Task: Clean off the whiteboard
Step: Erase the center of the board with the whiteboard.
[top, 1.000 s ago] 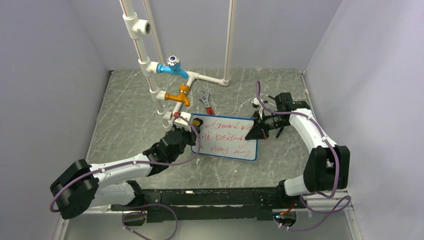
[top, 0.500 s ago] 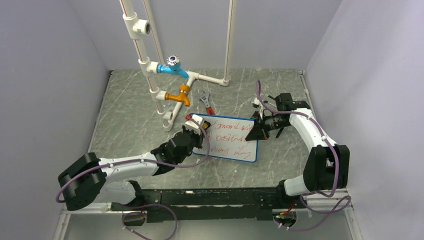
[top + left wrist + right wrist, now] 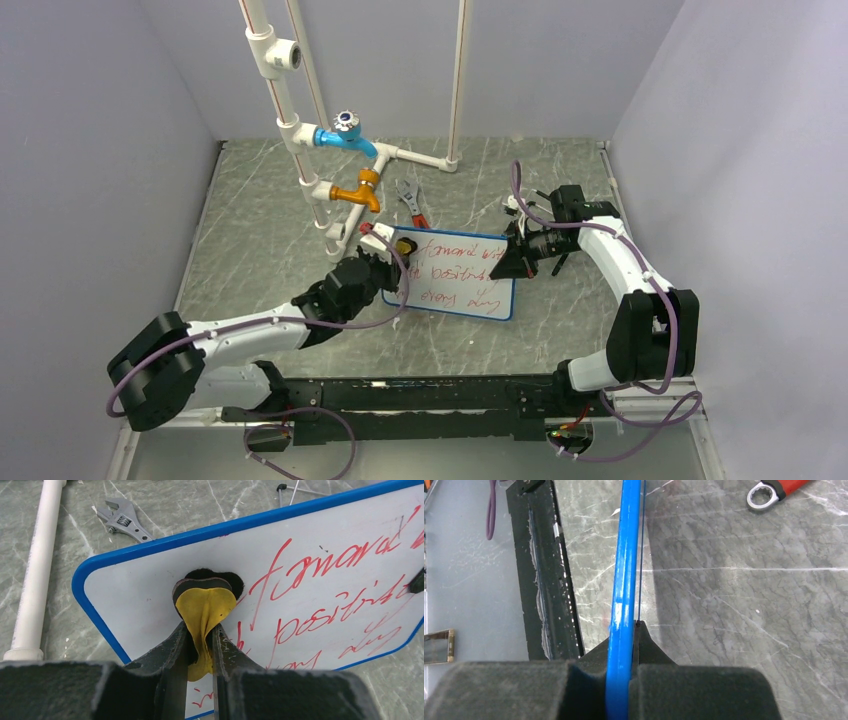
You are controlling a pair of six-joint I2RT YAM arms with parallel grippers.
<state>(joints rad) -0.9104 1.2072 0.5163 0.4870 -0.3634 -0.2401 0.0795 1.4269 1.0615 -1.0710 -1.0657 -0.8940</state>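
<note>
Grey marbled worktop [image 3: 250, 250] carries the job. Whiteboard [image 3: 455, 280] sits just right of centre, face tilted up, three red lines unwiped. Right claw [image 3: 624, 645] is clamped on its right blue edge, likely as a brace so the board won't skid under rubbing. Left claw [image 3: 200, 642] is pinched on a yellow eraser pad [image 3: 205, 605]. The pad presses at the board's far-left corner, a sensible place to start wiping.

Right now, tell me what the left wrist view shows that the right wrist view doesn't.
Left wrist only: the face of the whiteboard with red handwriting, and the left gripper pinching a yellow pad in front of it. Right wrist only: the right gripper clamped on the blue frame, seen edge-on. Both: the whiteboard and the marbled table.
</note>
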